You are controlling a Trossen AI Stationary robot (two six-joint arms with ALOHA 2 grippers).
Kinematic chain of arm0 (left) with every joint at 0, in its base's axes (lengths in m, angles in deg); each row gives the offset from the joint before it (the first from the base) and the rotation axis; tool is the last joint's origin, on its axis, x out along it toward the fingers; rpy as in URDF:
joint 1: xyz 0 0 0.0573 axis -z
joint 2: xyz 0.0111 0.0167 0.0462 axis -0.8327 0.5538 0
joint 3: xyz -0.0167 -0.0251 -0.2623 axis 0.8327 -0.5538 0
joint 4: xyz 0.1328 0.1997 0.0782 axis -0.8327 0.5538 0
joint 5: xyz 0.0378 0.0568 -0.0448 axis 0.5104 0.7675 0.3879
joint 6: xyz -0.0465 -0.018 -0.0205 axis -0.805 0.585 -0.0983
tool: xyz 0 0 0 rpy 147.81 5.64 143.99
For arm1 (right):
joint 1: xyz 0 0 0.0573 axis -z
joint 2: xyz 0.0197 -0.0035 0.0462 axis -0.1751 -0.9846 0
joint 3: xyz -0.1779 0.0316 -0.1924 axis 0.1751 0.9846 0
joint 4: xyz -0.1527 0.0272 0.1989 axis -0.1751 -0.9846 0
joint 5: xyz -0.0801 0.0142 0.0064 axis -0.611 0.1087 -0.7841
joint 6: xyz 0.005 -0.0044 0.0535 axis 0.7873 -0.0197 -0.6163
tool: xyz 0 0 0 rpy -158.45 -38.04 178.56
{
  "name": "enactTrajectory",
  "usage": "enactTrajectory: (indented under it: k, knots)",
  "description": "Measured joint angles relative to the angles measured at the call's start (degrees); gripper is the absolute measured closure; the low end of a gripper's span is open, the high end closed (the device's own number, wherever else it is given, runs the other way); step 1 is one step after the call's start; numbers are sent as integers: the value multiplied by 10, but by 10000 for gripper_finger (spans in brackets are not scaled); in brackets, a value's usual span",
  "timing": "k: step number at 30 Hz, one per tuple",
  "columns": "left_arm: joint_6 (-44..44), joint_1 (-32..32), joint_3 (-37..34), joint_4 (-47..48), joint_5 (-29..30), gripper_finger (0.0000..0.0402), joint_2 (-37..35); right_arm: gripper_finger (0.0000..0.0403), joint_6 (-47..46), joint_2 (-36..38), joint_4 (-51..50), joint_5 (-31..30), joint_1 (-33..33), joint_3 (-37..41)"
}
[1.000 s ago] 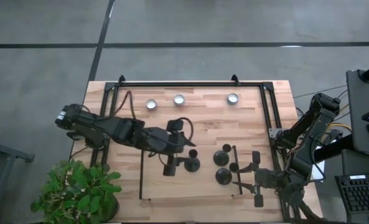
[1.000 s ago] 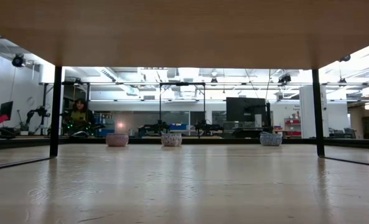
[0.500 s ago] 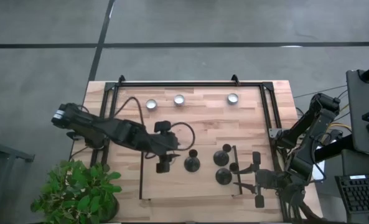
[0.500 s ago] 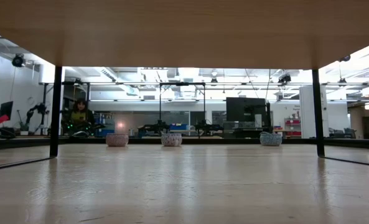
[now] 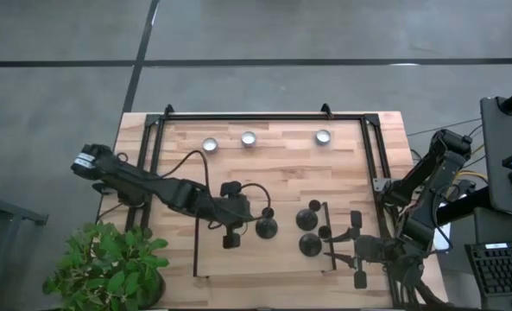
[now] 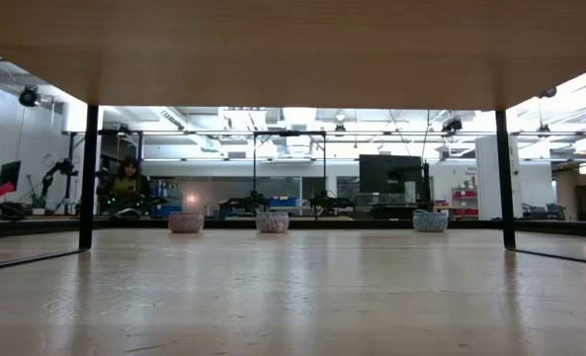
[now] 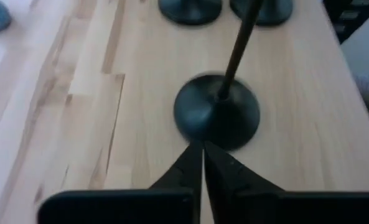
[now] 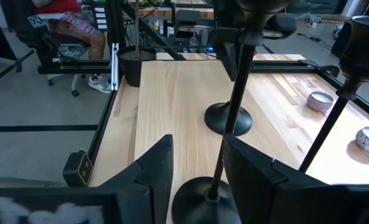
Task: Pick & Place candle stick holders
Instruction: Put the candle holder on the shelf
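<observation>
Three black candle stick holders stand upright on their disc bases on a raised wooden shelf [image 5: 359,173]: one near the middle [image 5: 267,227] and two to its right [image 5: 308,218] [image 5: 310,245]. My left gripper [image 5: 247,226] is shut, slanting down, its tips at the left rim of the middle holder's base [image 7: 216,115]. My right gripper [image 5: 328,244] is open at the near right. Its fingers [image 8: 152,169] stand on either side of the nearest holder's stem [image 8: 224,149] without touching it. My left gripper's shut fingertips [image 7: 203,149] lie at the rim of the middle holder's disc base [image 7: 193,134], slanting down from the table's left. I cannot tell whether they touch it. The holder stands upright on the shelf.
Three tea lights [image 5: 210,145] [image 5: 249,138] [image 5: 323,136] stand in a row near the far edge and also show in the low view [image 6: 272,222]. A black frame [image 5: 264,116] runs around the table. A potted plant [image 5: 109,268] stands at the near left corner.
My left gripper has come down to the middle holder's base. The holder has stayed upright where it stood.
</observation>
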Motion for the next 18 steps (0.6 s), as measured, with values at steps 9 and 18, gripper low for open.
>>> enactTrajectory:
  k: [9, 18]
  knots:
    - [-4, 1, -24, -31, -17, 400, 0, 272, 0, 0, 0, 0, 0, 0]
    - [-16, 2, -24, -33, -38, 399, 36, 275, 0, 0, 0, 0, 0, 1]
